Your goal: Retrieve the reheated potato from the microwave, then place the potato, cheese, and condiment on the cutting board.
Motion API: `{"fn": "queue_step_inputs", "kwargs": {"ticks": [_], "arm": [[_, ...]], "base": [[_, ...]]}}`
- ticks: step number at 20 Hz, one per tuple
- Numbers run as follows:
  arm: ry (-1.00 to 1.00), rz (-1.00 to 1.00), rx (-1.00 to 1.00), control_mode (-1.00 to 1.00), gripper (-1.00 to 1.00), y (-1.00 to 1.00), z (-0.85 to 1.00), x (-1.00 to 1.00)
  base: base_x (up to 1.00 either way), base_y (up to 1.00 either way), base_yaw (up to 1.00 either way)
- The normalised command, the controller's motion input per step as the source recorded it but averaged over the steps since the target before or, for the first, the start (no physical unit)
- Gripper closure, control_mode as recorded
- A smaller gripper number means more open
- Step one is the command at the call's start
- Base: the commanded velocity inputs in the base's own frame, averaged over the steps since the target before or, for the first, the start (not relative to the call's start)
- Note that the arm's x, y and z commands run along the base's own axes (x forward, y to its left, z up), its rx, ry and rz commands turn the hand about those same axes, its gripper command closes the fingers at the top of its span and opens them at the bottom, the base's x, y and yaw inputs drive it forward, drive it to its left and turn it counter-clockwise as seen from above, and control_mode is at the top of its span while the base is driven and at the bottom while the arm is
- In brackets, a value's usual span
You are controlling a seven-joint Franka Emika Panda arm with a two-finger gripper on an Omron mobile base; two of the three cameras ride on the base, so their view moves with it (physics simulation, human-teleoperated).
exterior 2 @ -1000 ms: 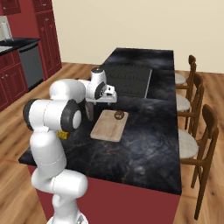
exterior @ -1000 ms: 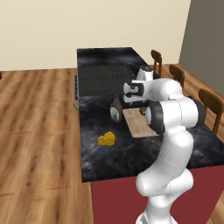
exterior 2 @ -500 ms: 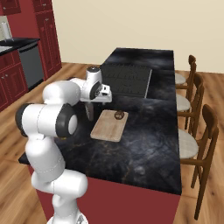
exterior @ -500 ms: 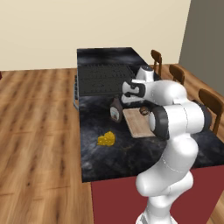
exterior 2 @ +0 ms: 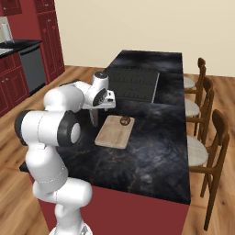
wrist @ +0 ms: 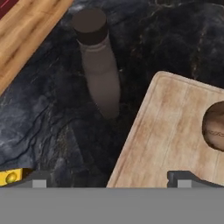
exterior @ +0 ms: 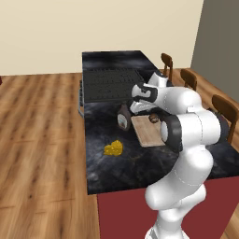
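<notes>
Potato (wrist: 215, 127) already on board (wrist: 175, 131); claw (wrist: 107, 177) wide, empty. Now centre over bottle (wrist: 98, 65), grab below cap.

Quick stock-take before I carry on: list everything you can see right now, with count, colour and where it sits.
potato: one, brown, on the cutting board's far end
cutting board: one, light tan, on the counter between cooktop and near edge
condiment: one bottle, grey-brown with dark cap, upright on the counter just off the board's left edge
cheese: one, yellow, on the counter nearer the base than the bottle
cooktop: one, dark ridged, far half of the counter
counter: one, black marbled top, red base
chairs: three, brown wood, along the counter's right side
gripper: one, dark tips, open, above the board's edge near the bottle
</notes>
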Motion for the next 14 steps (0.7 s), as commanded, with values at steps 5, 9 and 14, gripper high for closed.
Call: {"fn": "queue_step_inputs", "kwargs": {"ticks": [5,9,14], "arm": [[-0.01,0.01,0.0,-1.0,-1.0,0.24,0.0,0.09],[-0.02,0.0,0.0,-1.0,-1.0,0.3,-0.03,0.12],[-0.07,0.0,0.0,-1.0,-1.0,0.19,-0.09,0.26]], "base": [[0.0,0.0,0.0],[0.0,0.0,0.0],[0.0,0.0,0.0]]}}
